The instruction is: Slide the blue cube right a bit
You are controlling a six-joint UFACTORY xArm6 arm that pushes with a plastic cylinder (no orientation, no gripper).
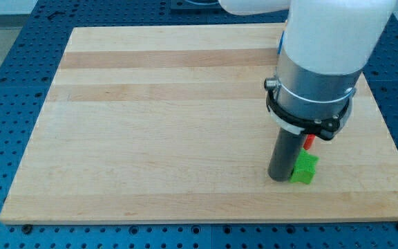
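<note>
right now my tip (280, 178) rests on the wooden board (150, 138), pressed against the view's-left side of the green block (305, 168), which has an irregular, star-like outline. taking that green block as the landmark: a red block (309, 142) peeks out just above it, toward the view's top, mostly hidden behind the rod and the arm's white and grey body (320, 62), so its shape cannot be made out. a thin sliver of blue (280, 43) shows well above the green block, at the view's-left edge of the arm's body near the board's top edge; whether this is the blue cube cannot be told, and no blue cube shows plainly anywhere. there is no gripper on this arm, only the straight dark rod, so nothing opens, closes or holds. from the green block, the board's bottom edge lies near, with a modest strip of bare wood between, and the right edge is somewhat further off. to the view's left of the green block the board runs wide and bare to its far edge.
</note>
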